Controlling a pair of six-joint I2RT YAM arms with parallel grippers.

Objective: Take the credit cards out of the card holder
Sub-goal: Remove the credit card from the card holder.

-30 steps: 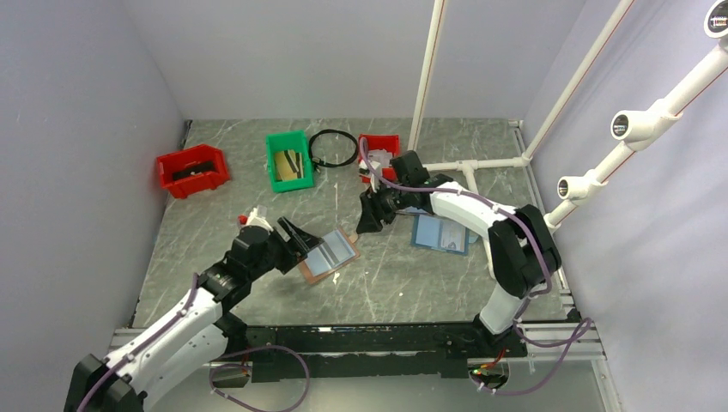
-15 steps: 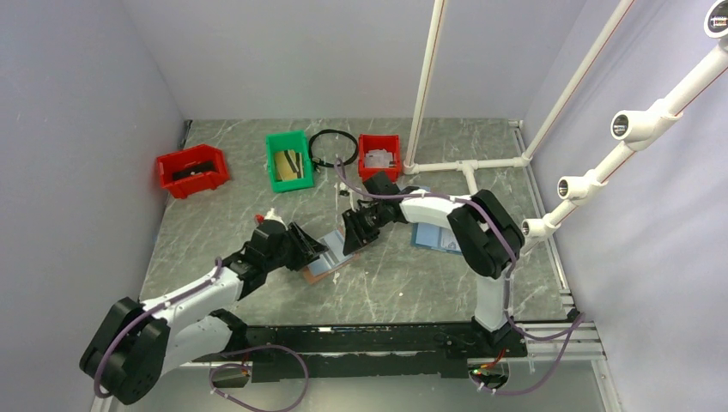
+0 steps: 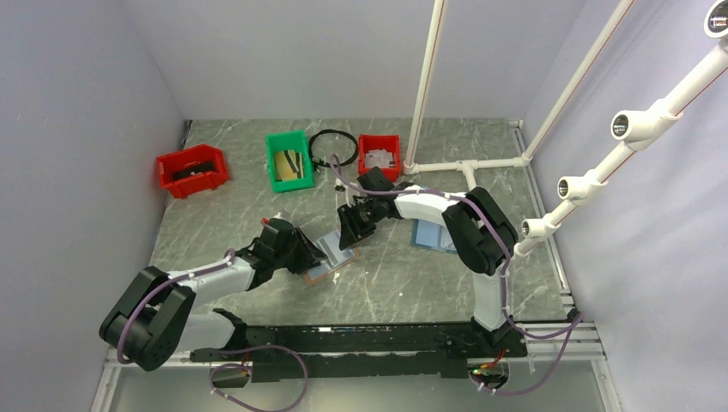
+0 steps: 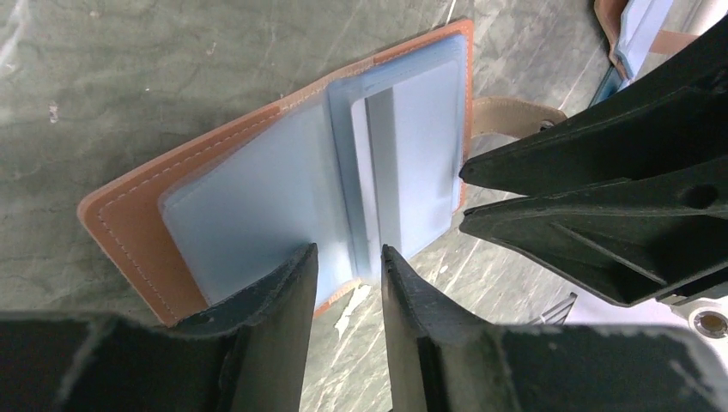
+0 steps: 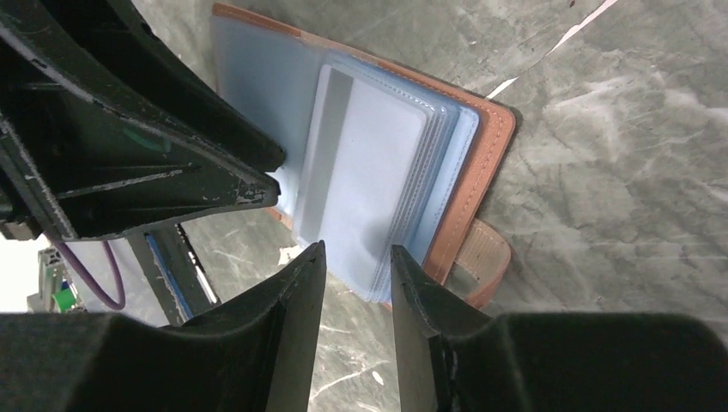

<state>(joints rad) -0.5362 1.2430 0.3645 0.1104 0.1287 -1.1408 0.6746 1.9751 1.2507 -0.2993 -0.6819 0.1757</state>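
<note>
On the far side of the table (image 3: 257, 206) stand a red bin (image 3: 215, 160), a green bin (image 3: 273, 167), a black ring (image 3: 312, 150) and a second red bin (image 3: 380, 139). A blue-covered holder (image 3: 432, 234) lies partly under the right arm. The card holder (image 4: 283, 172) lies open mid-table between both grippers. The left gripper (image 4: 348, 253) hangs over one page edge, its jaws narrowly parted and holding nothing. The right gripper (image 5: 356, 249), likewise parted, hangs over the facing page, where a grey-striped credit card (image 5: 360, 189) sits pocketed. Whether either gripper's tips touch the plastic is unclear.

No print to call here: the card holder (image 4: 129, 225) lies open on blank pale blue pages, and the credit card (image 5: 365, 176) in its pocket shows just a plain grey stripe, nothing legible.
</note>
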